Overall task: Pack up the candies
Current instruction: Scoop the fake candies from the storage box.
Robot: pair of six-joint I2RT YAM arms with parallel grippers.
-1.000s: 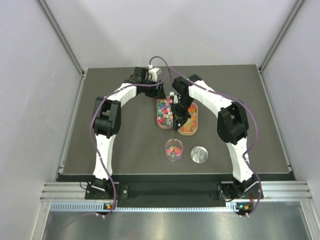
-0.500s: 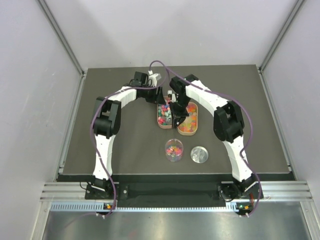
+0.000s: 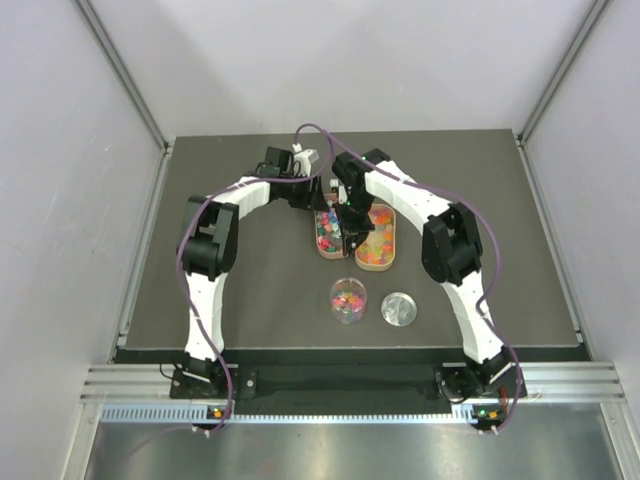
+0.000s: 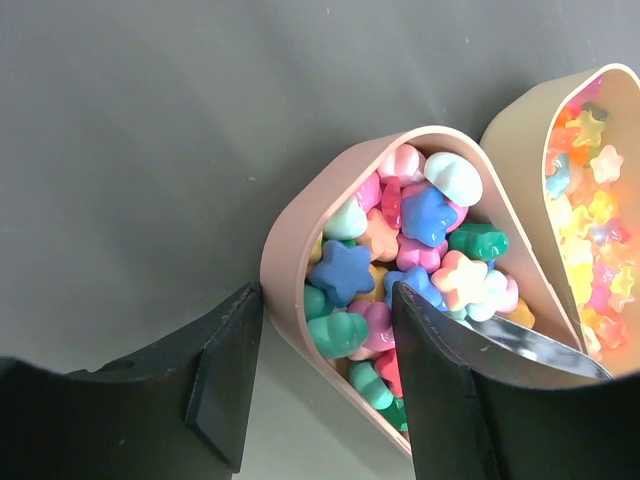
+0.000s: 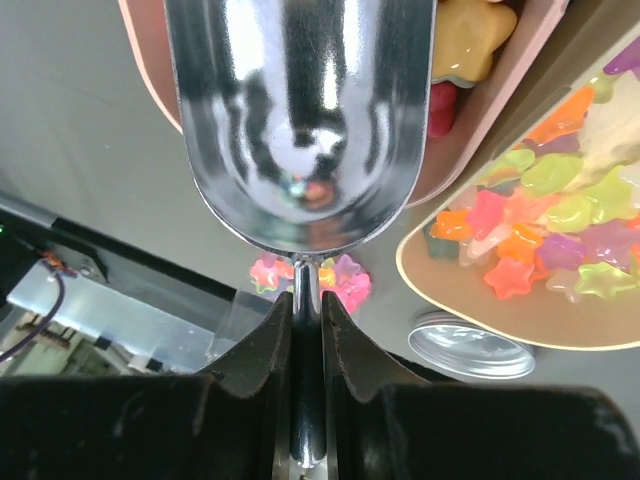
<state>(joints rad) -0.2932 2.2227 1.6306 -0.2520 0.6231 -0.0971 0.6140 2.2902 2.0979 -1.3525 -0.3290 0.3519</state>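
Dark table [image 3: 250, 290] bearing two oblong trays side by side: pink tray [image 4: 285, 240], beige tray [image 4: 515, 130]. Metal scoop [image 5: 300, 120] reaching into the pink tray. Nearer, clear jar [image 3: 334, 298] just beside round metal lid [image 3: 400, 309].

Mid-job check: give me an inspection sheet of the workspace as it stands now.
Surface: dark table mat, trays near its middle.
Job's things: candies fill the pink tray and the tan tray; clear jar holds some; metal lid lies beside it.
Clutter: nothing seen.
Grippers: left gripper open, astride the pink tray's wall; right gripper shut on the empty metal scoop, at the pink tray.
Cables: purple cable loops along the arms.
Surroundings: white walls, aluminium frame posts.
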